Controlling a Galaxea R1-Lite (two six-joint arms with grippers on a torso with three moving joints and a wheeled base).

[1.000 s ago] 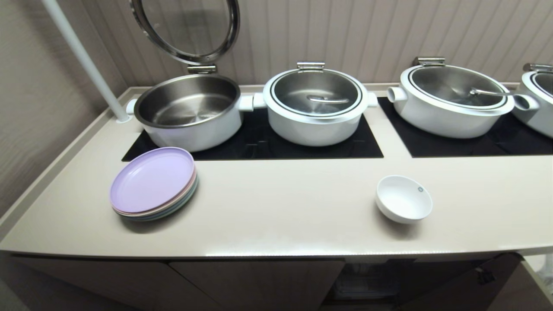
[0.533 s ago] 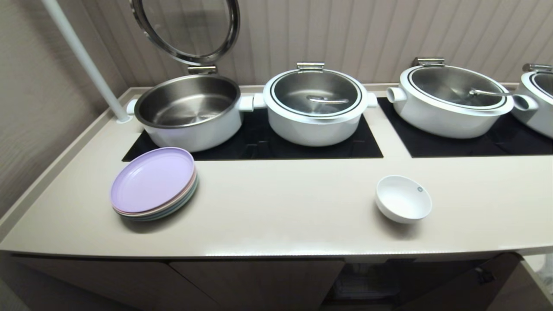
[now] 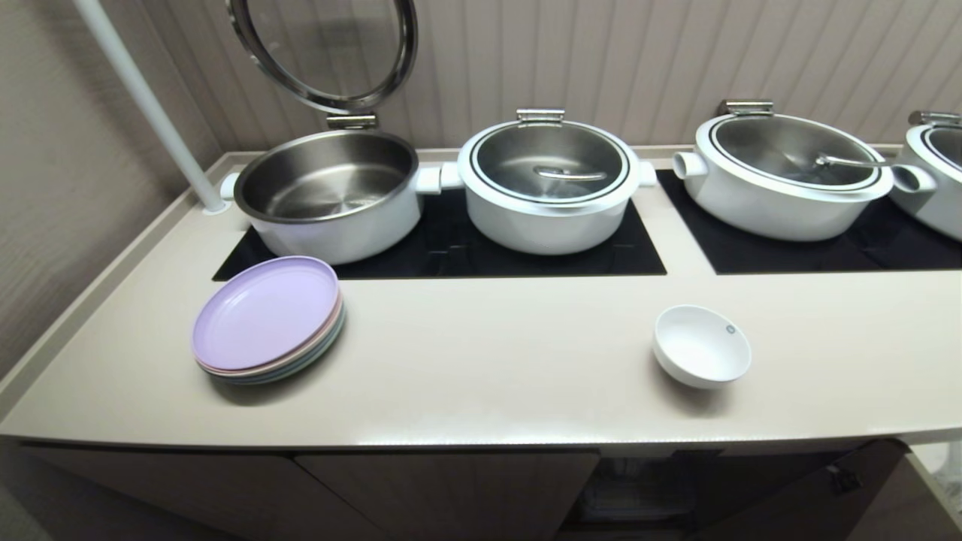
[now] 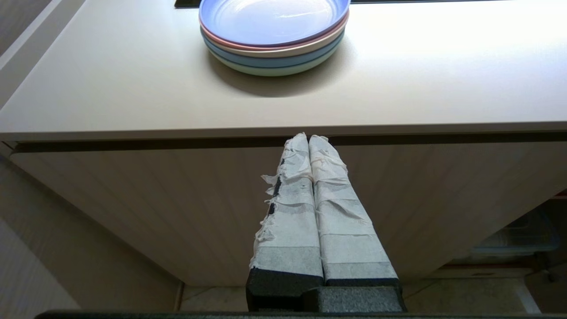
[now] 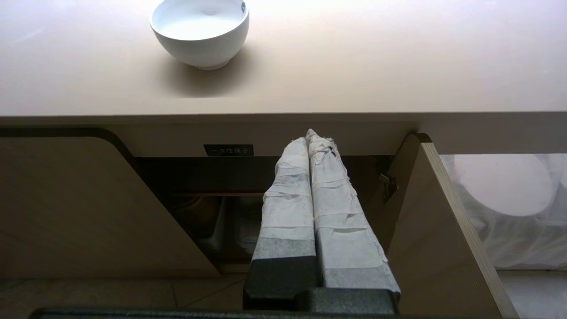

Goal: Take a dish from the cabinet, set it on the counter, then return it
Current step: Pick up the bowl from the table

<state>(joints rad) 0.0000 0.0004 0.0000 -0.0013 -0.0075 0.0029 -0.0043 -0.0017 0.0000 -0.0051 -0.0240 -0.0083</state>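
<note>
While my right gripper (image 5: 312,135) hung low in front of the cabinet (image 5: 106,199), its taped fingers (image 5: 288,199) were pressed flat together with nothing between them. The dish (image 5: 200,32) sat upright on the counter (image 5: 354,66), above and beyond the fingertips and off to one side, well apart from them and set back from the front edge. I had the gripper pointing forward, nearly level, toward the cabinet front just below the counter lip, just beside the small black label (image 5: 228,150). Behind the fingers the cabinet was open, one door (image 5: 438,230) swung out edge-on close by the gripper, the dark shelf space showing between it and the other door panel.

My left gripper (image 4: 308,138) was likewise closed and empty, parked low before a shut door (image 4: 177,204), its tips near the counter's edge below the stack of pastel plates (image 4: 273,33).

From the head camera neither arm showed. The dish (image 3: 702,346) stood alone on bare counter (image 3: 488,361), with open surface between it and the plates (image 3: 267,319); the black cooktop panels (image 3: 451,248) and white pots (image 3: 549,180) lay farther back, toward the wall.
</note>
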